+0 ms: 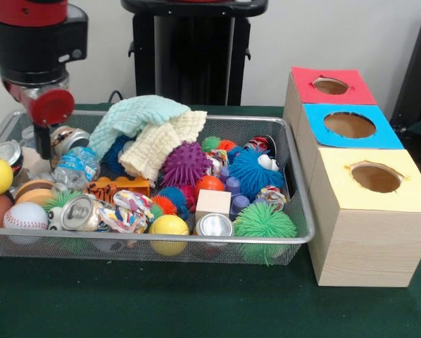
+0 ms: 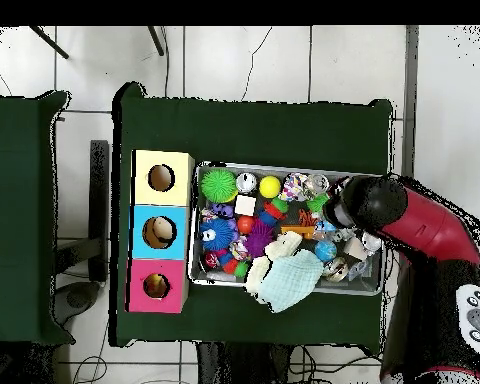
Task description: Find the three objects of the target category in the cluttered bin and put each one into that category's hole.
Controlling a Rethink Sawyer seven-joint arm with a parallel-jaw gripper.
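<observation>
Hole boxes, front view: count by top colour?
Red-topped box: 1
Blue-topped box: 1
Yellow-topped box: 1
Total: 3

We are seeing green tablecloth [image 1: 126, 303] spreading below gripper [image 1: 44, 149]; second green table [image 2: 19, 200] standing well apart from gripper; white tiled floor [image 2: 284, 60] showing farther out around both.

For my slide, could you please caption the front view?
Sawyer arm hovers over a cluttered mesh bin beside three holed boxes.
</observation>
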